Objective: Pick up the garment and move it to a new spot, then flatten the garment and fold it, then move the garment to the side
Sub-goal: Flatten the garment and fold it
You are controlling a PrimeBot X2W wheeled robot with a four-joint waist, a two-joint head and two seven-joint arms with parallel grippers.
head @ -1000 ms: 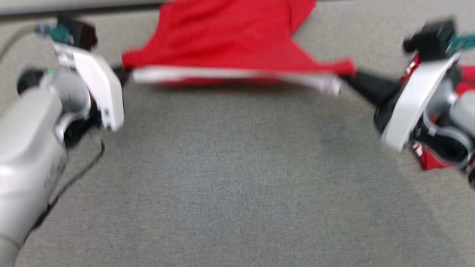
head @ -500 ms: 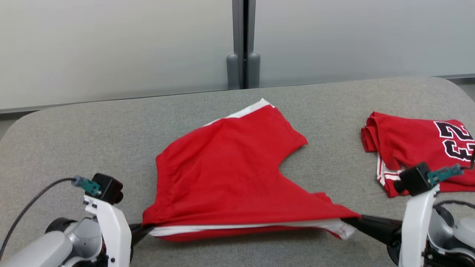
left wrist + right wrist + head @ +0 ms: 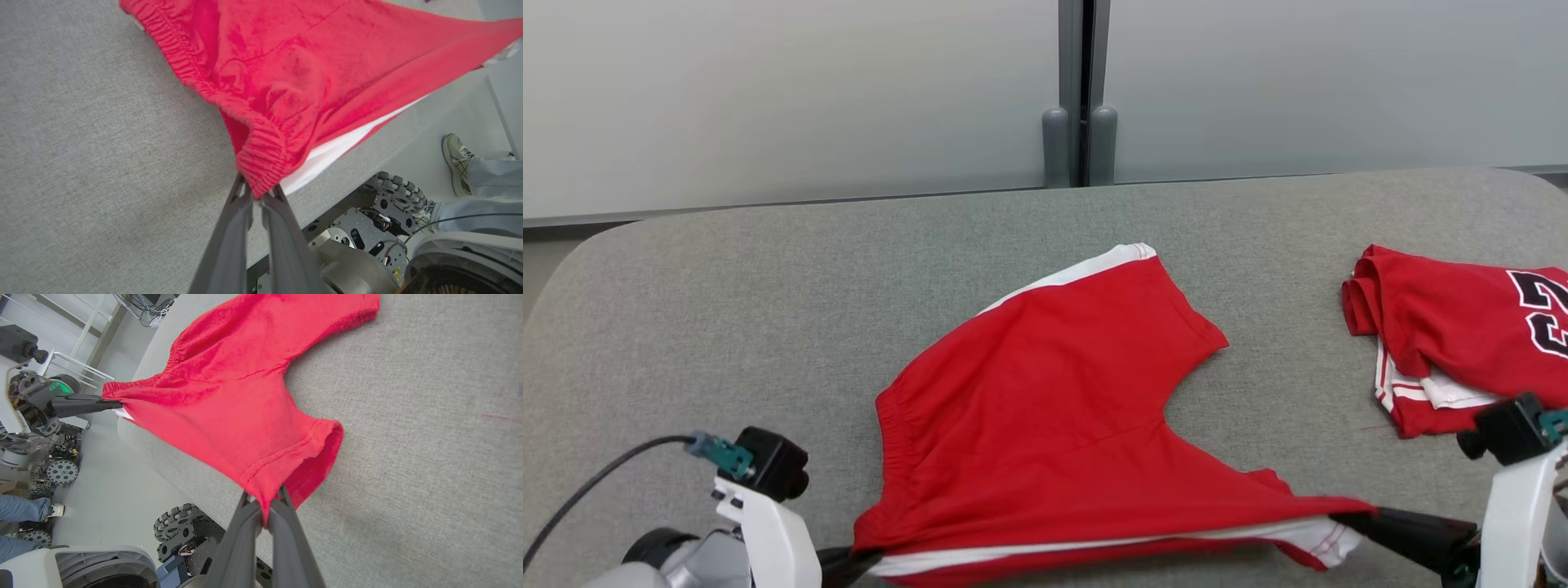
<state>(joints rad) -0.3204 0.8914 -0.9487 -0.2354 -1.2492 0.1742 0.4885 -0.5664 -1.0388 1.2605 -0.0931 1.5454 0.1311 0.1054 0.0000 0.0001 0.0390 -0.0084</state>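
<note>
- The shorts (image 3: 1045, 392) sit mid-table, far leg flat on the grey table (image 3: 768, 286). The near edge is lifted and strung between the two grippers.
- Left gripper (image 3: 257, 195): jaws clenched on the waistband corner, elastic bunched right at the tips.
- Right gripper (image 3: 264, 506): jaws clenched on the hem corner of the near leg, and both layers of cloth look caught.
- My read is that this is the flattening step: spread that near edge and lay it down.
- Draw the corners apart evenly, just enough to take out the sag. Pull any harder and these thin pinches may slip.
- Lower both grippers together at one height, so the cloth lands from far to near with no fold trapped under it.
- The lifted edge hangs close to the table's near rim, so it wants setting down on the table, not over it.
- The right arm needs to steer clear of the folded jersey (image 3: 1437, 335) off to the right.
- Let go only once the cloth rests flat.
</note>
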